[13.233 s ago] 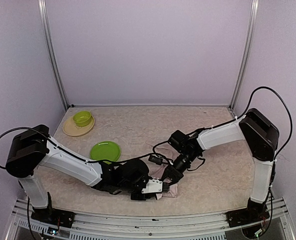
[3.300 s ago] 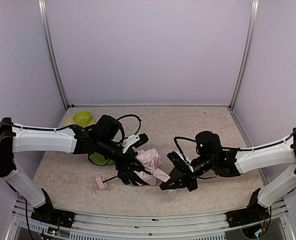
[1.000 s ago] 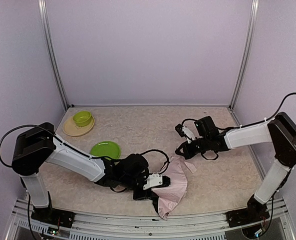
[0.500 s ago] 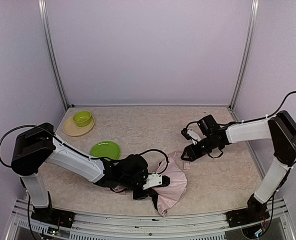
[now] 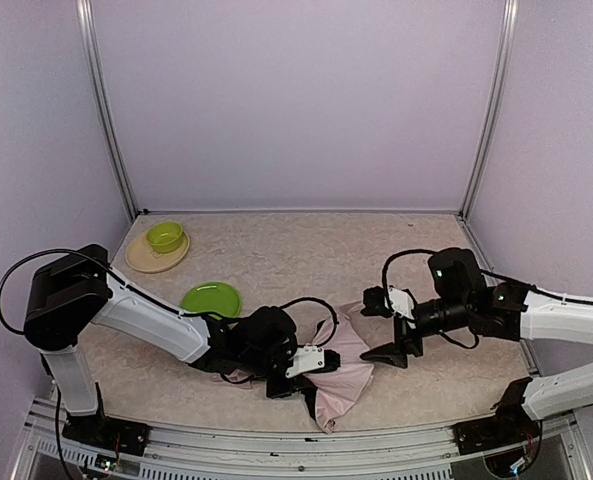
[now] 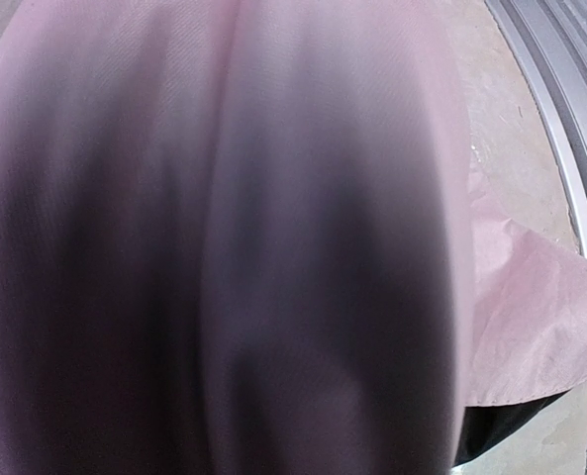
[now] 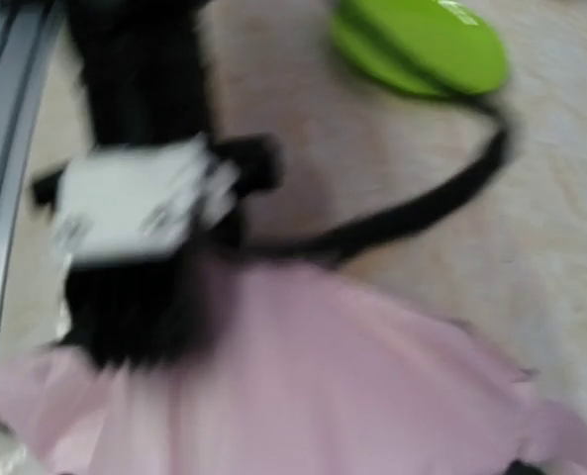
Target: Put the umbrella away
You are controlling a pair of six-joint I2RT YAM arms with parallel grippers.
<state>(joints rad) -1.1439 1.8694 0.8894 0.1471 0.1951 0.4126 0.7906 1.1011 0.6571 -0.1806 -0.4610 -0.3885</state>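
The umbrella (image 5: 342, 372) lies as a loose heap of pale pink fabric near the table's front edge, with a bit of black lining at its lower tip. My left gripper (image 5: 306, 364) is pushed into its left side. In the left wrist view pink fabric (image 6: 234, 228) fills the picture and hides the jaws. My right gripper (image 5: 381, 327) hovers just right of the heap, open, with nothing between its fingers. The blurred right wrist view shows the pink fabric (image 7: 313, 396) below and the left gripper's white and black body (image 7: 135, 213). The handle and shaft are hidden.
A green plate (image 5: 212, 298) lies left of centre, and it also shows in the right wrist view as the green plate (image 7: 422, 45). A green bowl (image 5: 164, 236) sits on a tan plate (image 5: 152, 260) at the back left. The metal rail (image 5: 276, 440) runs along the front edge.
My right gripper has opened, let go of the fabric's upper corner, and swung up to the heap's right side. The released fabric has settled. The left arm has stayed in place.
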